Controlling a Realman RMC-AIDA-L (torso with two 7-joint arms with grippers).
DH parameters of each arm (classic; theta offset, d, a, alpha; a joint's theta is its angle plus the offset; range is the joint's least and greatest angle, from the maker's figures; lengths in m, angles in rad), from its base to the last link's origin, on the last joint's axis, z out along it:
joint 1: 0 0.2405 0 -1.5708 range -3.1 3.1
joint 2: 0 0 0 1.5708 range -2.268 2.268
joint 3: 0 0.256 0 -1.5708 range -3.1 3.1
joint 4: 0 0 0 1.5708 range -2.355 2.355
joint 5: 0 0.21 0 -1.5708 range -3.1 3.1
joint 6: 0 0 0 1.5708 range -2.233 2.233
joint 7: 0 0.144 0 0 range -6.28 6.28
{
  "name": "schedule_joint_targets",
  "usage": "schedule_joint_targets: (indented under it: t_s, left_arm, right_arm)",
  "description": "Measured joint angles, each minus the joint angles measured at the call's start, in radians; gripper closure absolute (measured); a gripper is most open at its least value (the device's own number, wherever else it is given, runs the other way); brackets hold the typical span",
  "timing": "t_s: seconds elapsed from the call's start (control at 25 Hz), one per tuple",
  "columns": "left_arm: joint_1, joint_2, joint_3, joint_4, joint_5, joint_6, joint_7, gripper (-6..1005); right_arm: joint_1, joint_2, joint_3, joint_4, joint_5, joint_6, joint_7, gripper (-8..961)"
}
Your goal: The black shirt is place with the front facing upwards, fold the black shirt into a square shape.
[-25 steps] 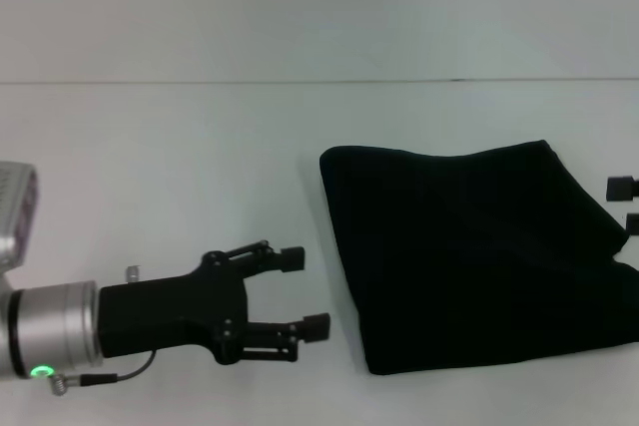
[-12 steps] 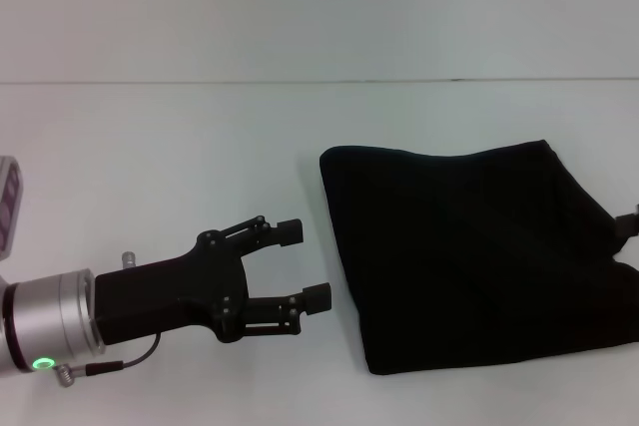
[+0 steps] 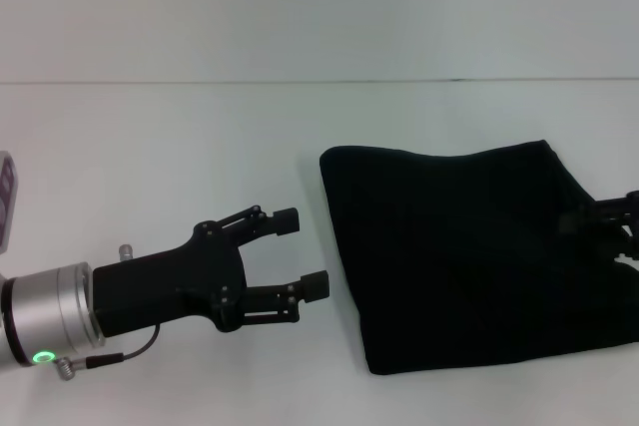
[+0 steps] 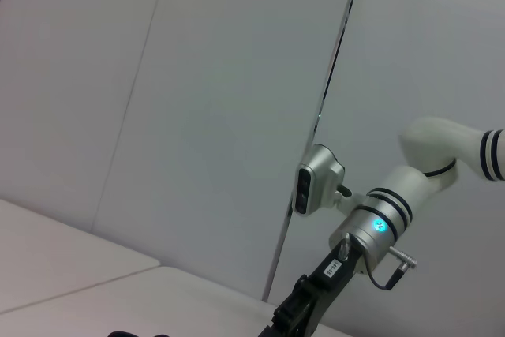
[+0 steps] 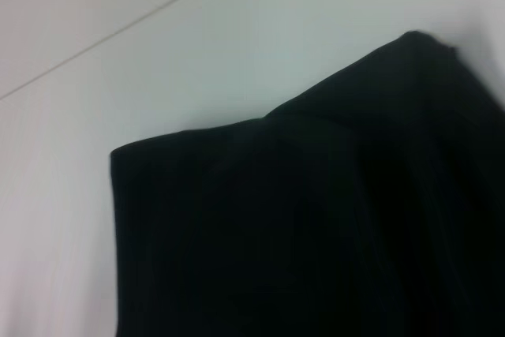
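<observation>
Spreading its two black fingers apart with nothing between them, the left gripper hovers over the white table, its tips pointing toward the near left edge of the black shirt but not touching it. Behind the fingers, a black body and silver wrist cuff with a green light run off toward the robot's left.

At the far right edge, the right gripper shows only partly, dark against the cloth at the shirt's right side; whether its fingers are open or closed cannot be told.

The shirt lies right of centre as a folded, roughly four-sided dark shape, its lettering hidden.

For a clean square, the next fold probably needs both grippers pinching matching edges, all layers together, lifting evenly so corners align and no bulge remains.
</observation>
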Motion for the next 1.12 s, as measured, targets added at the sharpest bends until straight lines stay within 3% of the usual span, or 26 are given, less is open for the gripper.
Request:
schedule_joint_targets:
  t_s: [0.72, 1.12]
  left_arm:
    - [0.000, 0.000, -0.002, 0.000, -0.011, -0.001, 0.001, 50]
    - [0.000, 0.000, 0.005, 0.001, -0.025, -0.001, 0.003, 49]
  right_arm:
    - [0.030, 0.045, -0.058, 0.080, 0.005, 0.127, -0.046, 69]
    - [0.020, 0.056, -0.045, 0.063, 0.007, 0.145, -0.044, 143]
